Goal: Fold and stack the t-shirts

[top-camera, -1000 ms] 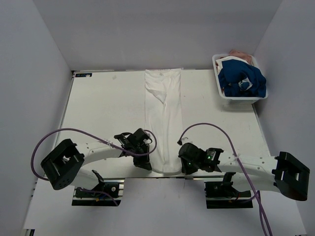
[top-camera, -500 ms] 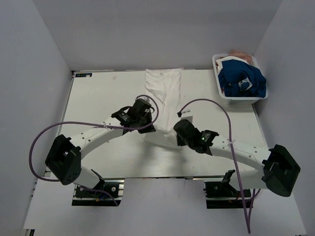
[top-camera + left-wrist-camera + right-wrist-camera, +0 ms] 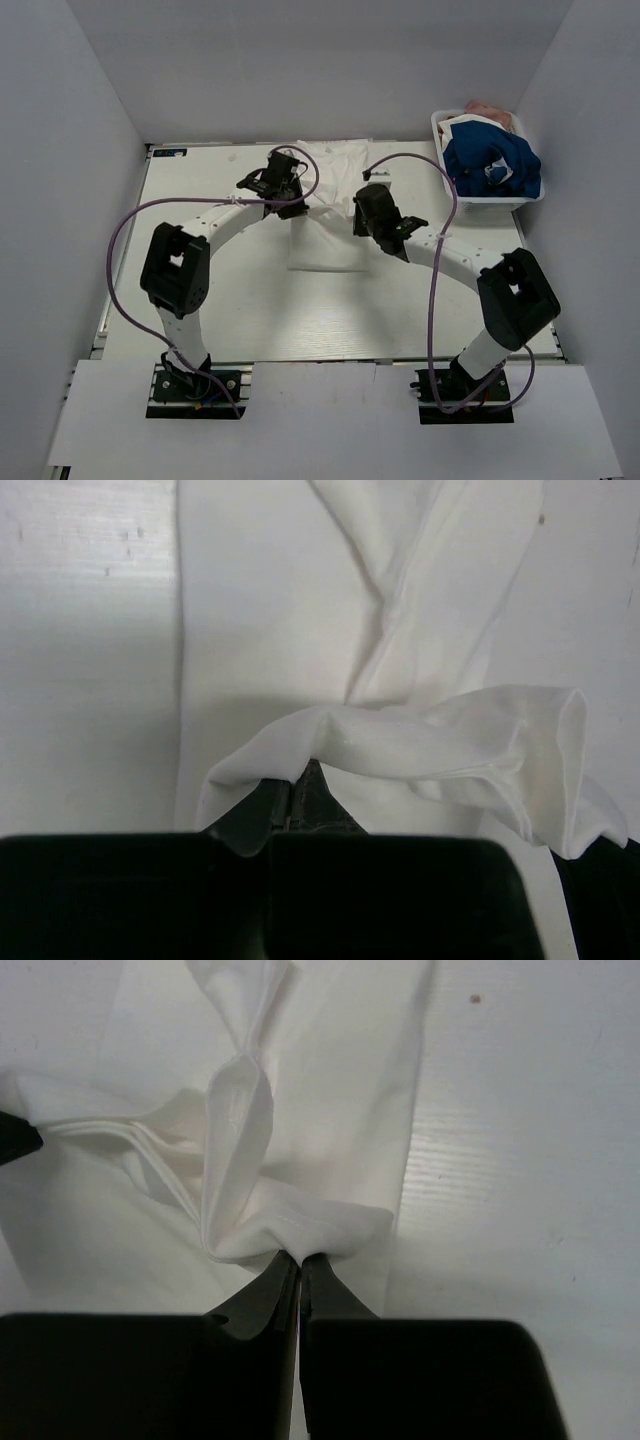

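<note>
A white t-shirt [image 3: 325, 240], folded into a long strip, lies in the middle of the table and is doubled back on itself. My left gripper [image 3: 292, 205] is shut on the shirt's lifted hem at its left corner; the left wrist view shows the hem [image 3: 400, 742] draped over the jaws. My right gripper [image 3: 362, 222] is shut on the right corner of the same hem [image 3: 300, 1230]. Both hold the hem above the shirt's far half. A royal blue t-shirt [image 3: 490, 160] lies bunched in the basket at the back right.
A white basket [image 3: 452, 196] at the table's back right corner holds the blue shirt and other cloth, some white and pinkish. Purple cables loop from both arms over the table. Grey walls stand on three sides.
Both grippers have carried the shirt's near hem from the table's front edge up toward the back, folding the strip over itself. Both arms now reach far out.
</note>
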